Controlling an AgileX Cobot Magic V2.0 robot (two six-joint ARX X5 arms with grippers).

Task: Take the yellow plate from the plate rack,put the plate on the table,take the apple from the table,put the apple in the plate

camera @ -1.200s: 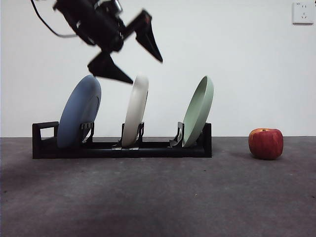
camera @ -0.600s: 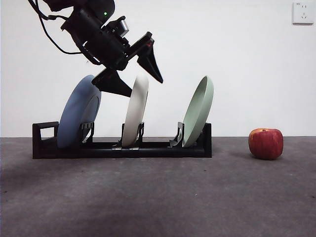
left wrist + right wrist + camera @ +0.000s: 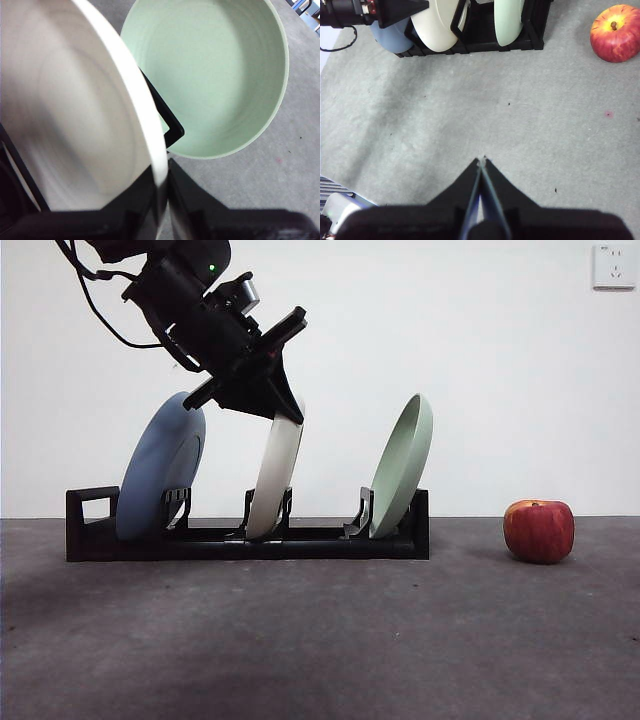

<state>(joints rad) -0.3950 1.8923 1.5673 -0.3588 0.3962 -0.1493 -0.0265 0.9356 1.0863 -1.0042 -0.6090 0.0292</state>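
Front view, rack: the plate rack [image 3: 245,538] is taken as landmark on the table [image 3: 320,640]; a blue plate [image 3: 160,480] is held in its left slot.
Left gripper [image 3: 268,405]: clamped on the top rim of the yellow plate [image 3: 275,475], which is seated edge-up in the middle slot.
Turning relation: the plate's long axis is near vertical, so an upward lift along it is judged necessary, between the blue plate and green plate [image 3: 402,465].
Apple [image 3: 539,530]: right of the rack.
Right gripper [image 3: 481,165]: closed, empty, waiting.

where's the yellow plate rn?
In the front view the yellow plate stands in the middle slot of the plate rack, between the blue plate and the green plate, its top rim pinched by the left end effector.
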